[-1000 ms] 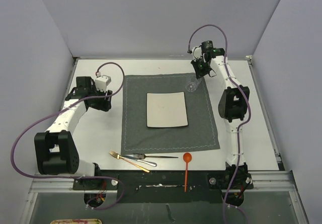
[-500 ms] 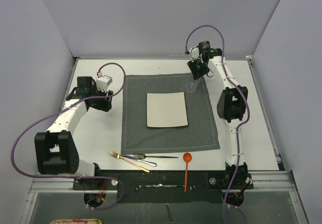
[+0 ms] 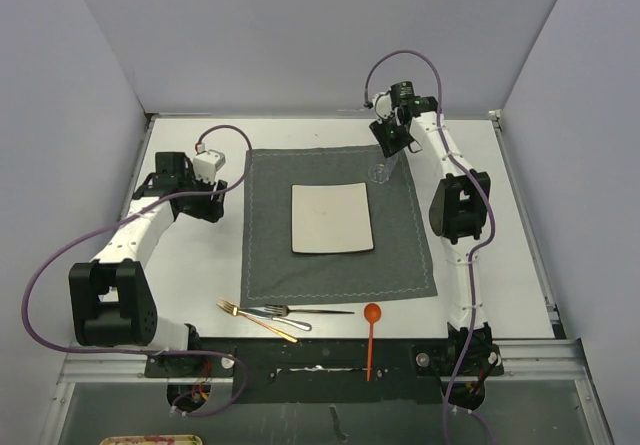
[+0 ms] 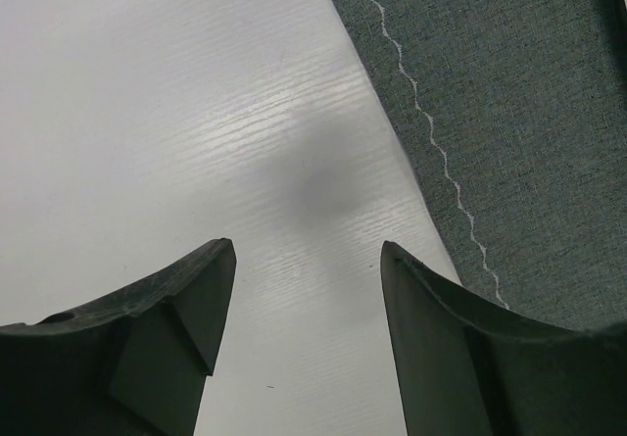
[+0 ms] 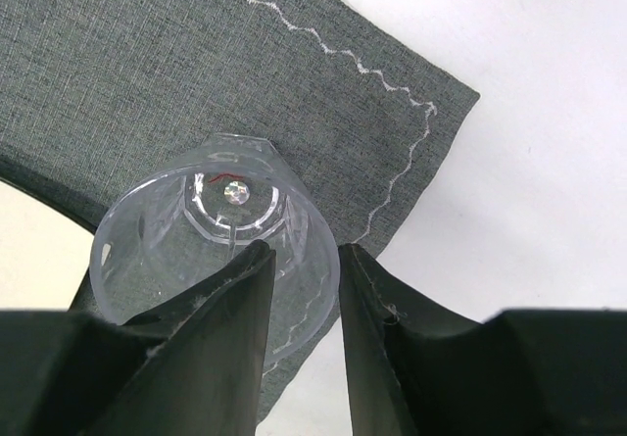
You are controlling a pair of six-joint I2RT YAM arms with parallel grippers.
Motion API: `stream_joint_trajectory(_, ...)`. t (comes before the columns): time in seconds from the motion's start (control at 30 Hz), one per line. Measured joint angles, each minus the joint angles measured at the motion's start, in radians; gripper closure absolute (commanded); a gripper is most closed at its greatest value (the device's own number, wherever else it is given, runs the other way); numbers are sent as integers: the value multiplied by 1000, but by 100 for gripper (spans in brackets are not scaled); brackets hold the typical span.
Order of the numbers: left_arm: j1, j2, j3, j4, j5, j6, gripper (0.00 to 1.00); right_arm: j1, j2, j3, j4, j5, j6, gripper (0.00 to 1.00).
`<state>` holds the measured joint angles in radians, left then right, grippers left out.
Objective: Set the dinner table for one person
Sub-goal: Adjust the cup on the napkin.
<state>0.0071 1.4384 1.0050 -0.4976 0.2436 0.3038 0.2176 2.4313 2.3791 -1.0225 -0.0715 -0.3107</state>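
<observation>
The right arm reaches far across the dinner table (image 3: pixel 205 265), its wrist bent down over the far right corner of the placemat (image 3: pixel 400 255). The right gripper (image 5: pixel 299 255) straddles the rim of the clear cup (image 5: pixel 235 193) with its jaws slightly parted, unclamped. The left arm is folded, and the left gripper (image 4: pixel 309 250) hangs released over bare tabletop beside the placemat's left edge.

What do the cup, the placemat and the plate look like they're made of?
Cup: clear and glossy, probably plastic; the placemat shows through its wall and faceted base.
Placemat: dark grey woven cloth, matte, with a speckled weave and a wavy white stitch line near the edge.
Plate: off-white, square, smooth; ceramic or plastic, too small in the overhead view to tell.
</observation>
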Motion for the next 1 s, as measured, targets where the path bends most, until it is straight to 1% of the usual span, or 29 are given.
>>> stream_joint_trajectory(0.23,-7,0,0,-4,0,8,40,0,-2,-19,40,25,-11,66)
stream_joint_trajectory(0.4,-15,0,0,-8,2,15,40,0,-4,-43,56,35,-19,59)
stream_joint_trajectory(0.57,-30,0,7,-16,4,19,40,0,-22,-54,65,37,-23,59)
stream_joint_trajectory(0.9,-54,0,24,-28,3,26,40,0,-116,-55,81,36,-25,58)
stream_joint_trajectory(1.0,-54,0,24,-31,0,31,40,0,-132,-57,81,35,-25,61)
